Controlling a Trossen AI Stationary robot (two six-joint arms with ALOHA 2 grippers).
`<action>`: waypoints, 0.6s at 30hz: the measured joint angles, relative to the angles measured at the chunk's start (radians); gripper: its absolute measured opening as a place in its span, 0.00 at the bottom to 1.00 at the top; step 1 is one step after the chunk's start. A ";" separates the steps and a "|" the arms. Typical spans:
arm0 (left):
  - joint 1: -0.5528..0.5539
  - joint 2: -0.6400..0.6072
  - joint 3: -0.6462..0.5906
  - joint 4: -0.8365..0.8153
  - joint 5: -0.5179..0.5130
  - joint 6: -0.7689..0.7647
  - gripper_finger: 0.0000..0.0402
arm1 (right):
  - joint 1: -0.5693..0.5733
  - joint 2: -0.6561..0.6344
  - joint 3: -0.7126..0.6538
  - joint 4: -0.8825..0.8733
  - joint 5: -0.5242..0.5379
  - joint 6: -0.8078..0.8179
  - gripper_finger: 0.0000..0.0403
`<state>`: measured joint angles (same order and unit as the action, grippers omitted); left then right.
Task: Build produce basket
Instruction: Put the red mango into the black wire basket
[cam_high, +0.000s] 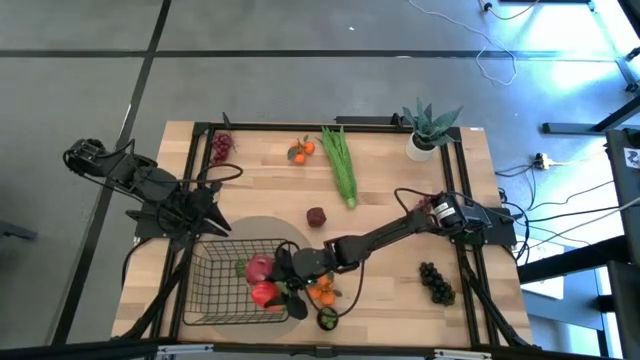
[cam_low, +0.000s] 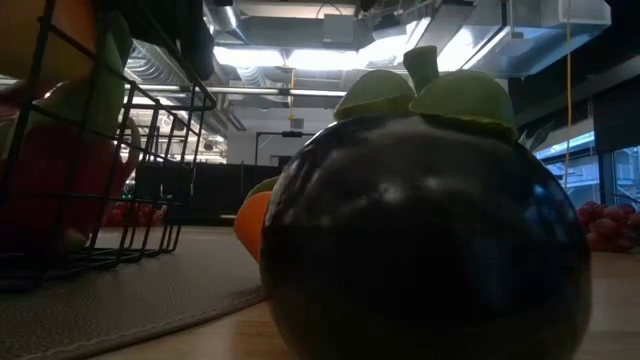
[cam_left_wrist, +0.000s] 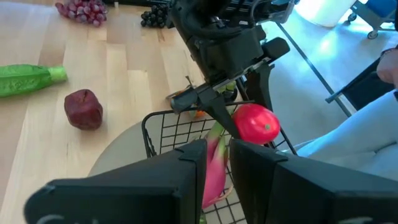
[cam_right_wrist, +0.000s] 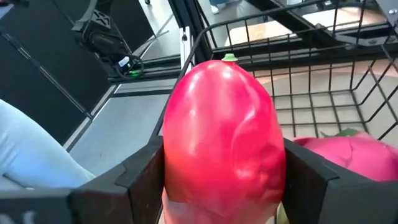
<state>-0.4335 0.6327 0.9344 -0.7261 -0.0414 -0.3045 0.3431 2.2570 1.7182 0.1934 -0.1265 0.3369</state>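
The black wire basket (cam_high: 210, 285) stands on a round grey mat at the table's near left. A pink dragon fruit (cam_high: 257, 267) lies inside it, by its right wall. My right gripper (cam_high: 270, 293) reaches in from the table's right and is shut on a red mango (cam_right_wrist: 221, 137), which it holds beside the dragon fruit (cam_right_wrist: 348, 158). My left gripper (cam_left_wrist: 217, 165) waits above the basket's far left corner, its fingers a narrow slit apart with nothing between them. Three tangerines (cam_high: 322, 292) and a dark mangosteen (cam_low: 430, 230) lie just right of the basket. My right gripper pinches the mango's two opposite sides (cam_right_wrist: 171, 162) between its two fingers. The fingers come from the table's right, slanting slightly down, and lie along the fruit. Its stem end (cam_right_wrist: 230, 59) points away from the gripper. Whether the mango (cam_left_wrist: 256, 123) rests on anything cannot be told.
On the bare wood lie a dark red fruit (cam_high: 316, 215), a long green bunch (cam_high: 341, 168), two more tangerines (cam_high: 301, 150), red grapes (cam_high: 220, 147) at the far left and dark grapes (cam_high: 436, 282) at the near right. A potted spiky plant (cam_high: 428, 130) stands far right.
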 joint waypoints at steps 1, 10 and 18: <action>0.000 0.000 0.000 0.000 0.000 0.000 0.15 | 0.000 0.000 0.000 -0.001 0.002 0.007 0.61; 0.000 0.000 0.000 0.000 0.001 0.000 0.15 | 0.000 0.000 0.000 -0.003 0.002 0.013 0.65; 0.000 0.000 0.000 0.000 0.002 0.000 0.15 | 0.000 0.000 0.000 -0.004 0.002 -0.002 0.60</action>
<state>-0.4333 0.6327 0.9344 -0.7260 -0.0399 -0.3049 0.3431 2.2570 1.7184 0.1894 -0.1246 0.3349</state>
